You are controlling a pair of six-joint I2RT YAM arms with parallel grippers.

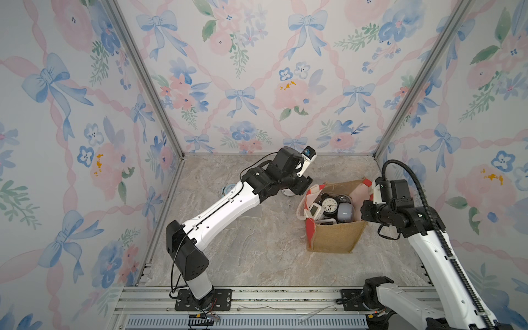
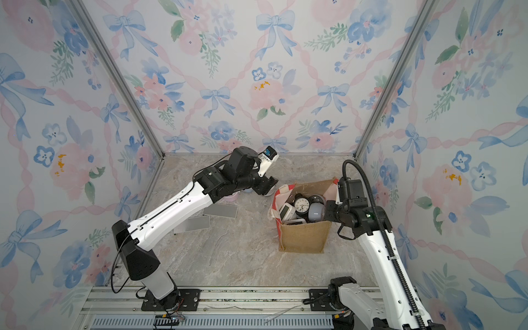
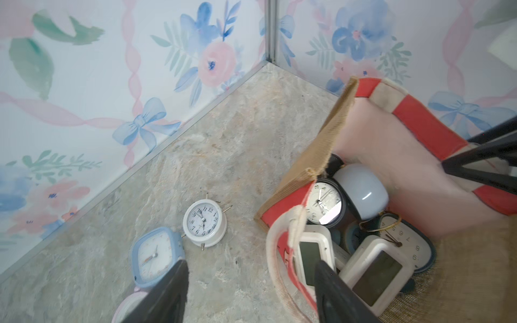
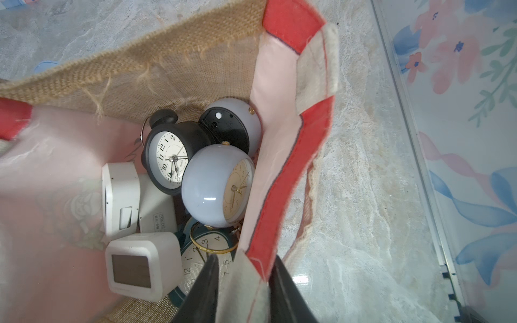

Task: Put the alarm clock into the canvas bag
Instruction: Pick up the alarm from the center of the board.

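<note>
Left tool (image 3: 251, 263) spread wide and empty; right tool (image 4: 245, 258) pinching the red side of the boxy tan burlap canvas bag (image 1: 334, 237).
The bag stands on the grey stone-look tabletop (image 1: 257, 257) with many clocks inside. A round white alarm clock (image 3: 204, 222) sits on the tabletop near the bag, just beside a square blue alarm clock (image 3: 155, 257).

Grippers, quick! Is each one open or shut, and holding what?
Left gripper: open, holding nothing.
Right gripper: shut on the rim of the canvas bag.
</note>
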